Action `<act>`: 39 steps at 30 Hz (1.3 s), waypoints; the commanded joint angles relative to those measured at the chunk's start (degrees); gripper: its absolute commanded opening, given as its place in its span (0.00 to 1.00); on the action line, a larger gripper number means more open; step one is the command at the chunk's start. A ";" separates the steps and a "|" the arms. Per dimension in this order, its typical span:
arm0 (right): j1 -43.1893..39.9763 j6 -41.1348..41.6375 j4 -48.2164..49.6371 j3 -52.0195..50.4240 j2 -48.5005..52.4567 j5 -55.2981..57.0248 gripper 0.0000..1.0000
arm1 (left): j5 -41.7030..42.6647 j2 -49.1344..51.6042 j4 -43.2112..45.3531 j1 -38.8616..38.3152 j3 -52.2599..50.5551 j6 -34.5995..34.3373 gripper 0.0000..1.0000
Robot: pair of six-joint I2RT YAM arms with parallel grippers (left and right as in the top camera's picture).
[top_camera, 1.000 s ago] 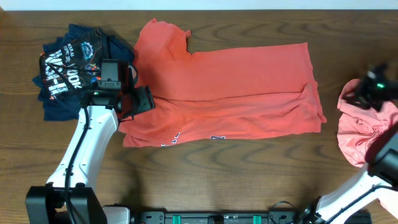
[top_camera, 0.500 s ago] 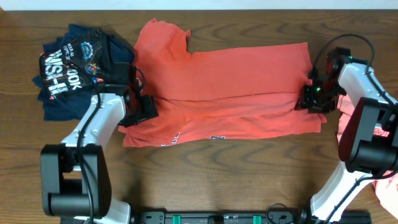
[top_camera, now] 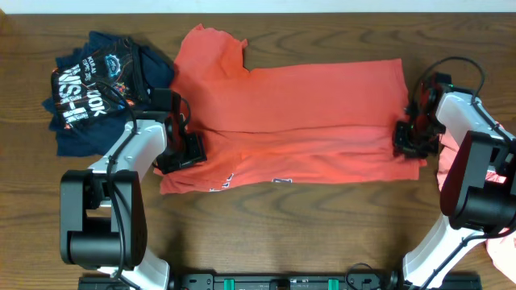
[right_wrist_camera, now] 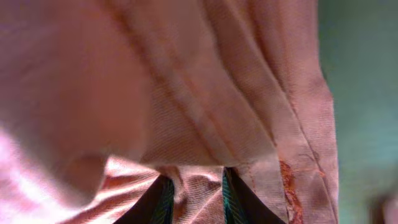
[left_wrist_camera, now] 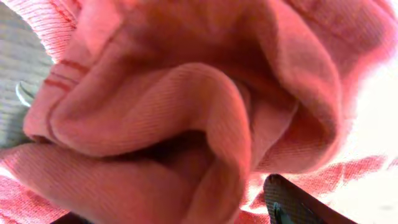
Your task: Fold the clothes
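Observation:
A coral-red T-shirt [top_camera: 298, 113] of the clothes lies spread across the table, its lower half folded lengthwise with a bit of print showing at the front edge. My left gripper [top_camera: 184, 145] sits at the shirt's left end. In the left wrist view its jaws [left_wrist_camera: 174, 208] stand wide apart, and a thick roll of the coral cloth [left_wrist_camera: 186, 118] bulges between them. Only one fingertip [left_wrist_camera: 295, 199] shows clearly. My right gripper [top_camera: 407, 138] is at the right hem. Its two fingers [right_wrist_camera: 163, 199] pinch a narrow fold of the same shirt [right_wrist_camera: 199, 93].
A crumpled pile of navy printed shirts [top_camera: 89, 89] lies at the back left, just behind the left arm. A salmon-pink shirt [top_camera: 446, 159] is heaped at the right edge, mostly behind the right arm. Bare wood runs along the front of the table [top_camera: 306, 225].
The right arm swung from the salmon-pink heap to the coral shirt's right hem, and its jaws closed on it. The left gripper shifted slightly toward the shirt.

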 commanded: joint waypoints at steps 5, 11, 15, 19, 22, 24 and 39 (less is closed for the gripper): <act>-2.62 7.98 -3.87 -2.29 1.51 12.63 0.25 | -0.33 1.73 -8.94 0.00 -5.14 0.48 0.67; -3.82 8.98 -5.53 -2.27 0.13 12.52 0.23 | -0.31 1.16 -14.21 0.00 -4.96 0.50 0.67; -3.63 8.94 -5.60 -1.07 -3.43 9.70 0.26 | -0.35 -2.36 -14.19 0.00 -1.31 1.68 0.71; -3.63 7.02 -5.57 1.42 -8.98 5.20 0.33 | -0.37 -7.50 -13.03 0.00 6.97 3.78 0.78; -3.58 4.17 -5.29 3.28 -13.03 0.59 0.38 | -0.46 -8.76 -10.03 0.00 13.18 4.46 0.90; -3.32 2.19 -5.07 4.04 -15.47 -2.05 0.40 | -0.46 -8.41 -7.21 0.00 15.82 4.48 0.92; -1.31 -2.23 -6.36 4.09 -20.20 -6.99 0.47 | -8.46 7.30 14.32 1.31 16.65 8.50 0.91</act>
